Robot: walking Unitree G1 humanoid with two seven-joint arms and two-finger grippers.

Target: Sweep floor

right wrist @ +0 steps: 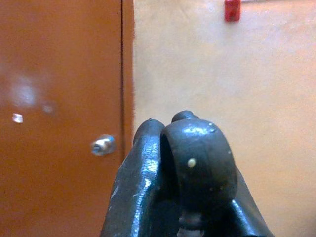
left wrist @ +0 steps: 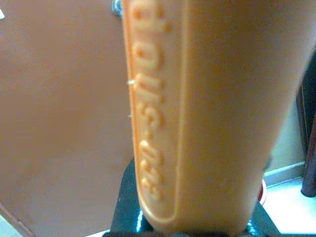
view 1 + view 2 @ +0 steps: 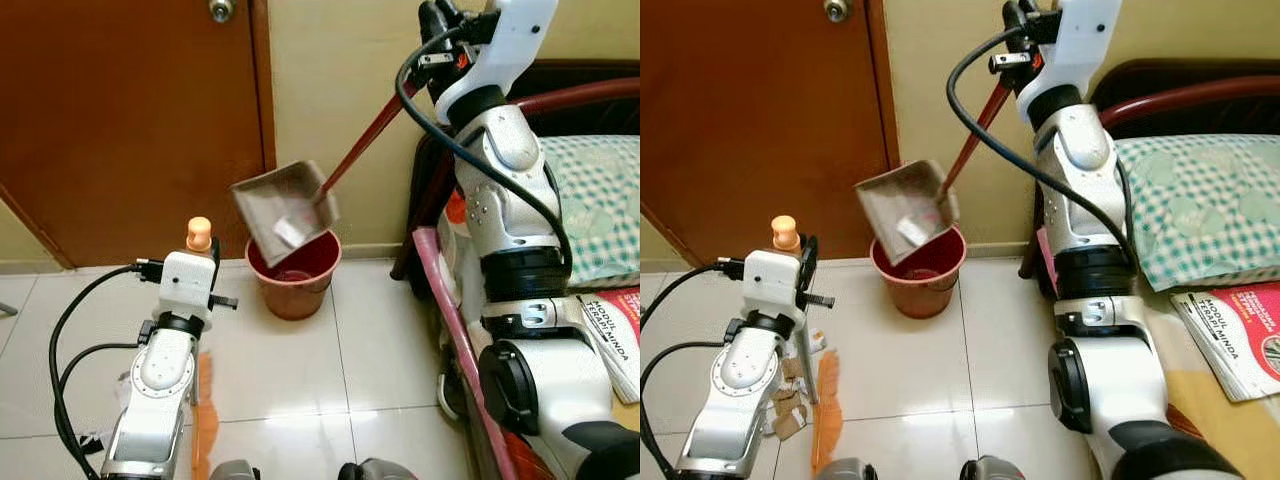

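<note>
My right gripper (image 3: pixel 441 28) is raised high by the wall, shut on the long red handle (image 3: pixel 362 142) of a grey dustpan (image 3: pixel 283 206). The pan hangs tilted over a red bucket (image 3: pixel 296 277) on the floor, with a pale scrap (image 3: pixel 288 231) sliding at its lower lip. My left gripper (image 3: pixel 199 262) is low on the left, shut on an upright orange broom handle (image 2: pixel 197 113) whose tip (image 3: pixel 200 232) pokes above it. The broom's orange bristles (image 3: pixel 827 408) rest on the tiles beside several cardboard scraps (image 3: pixel 790 398).
A brown door (image 3: pixel 120 120) stands closed behind the bucket. On the right is a bed with a dark headboard, a green checked pillow (image 3: pixel 1200 210) and a red book (image 3: pixel 1240 338). White floor tiles (image 3: pixel 290 380) stretch between me and the bucket.
</note>
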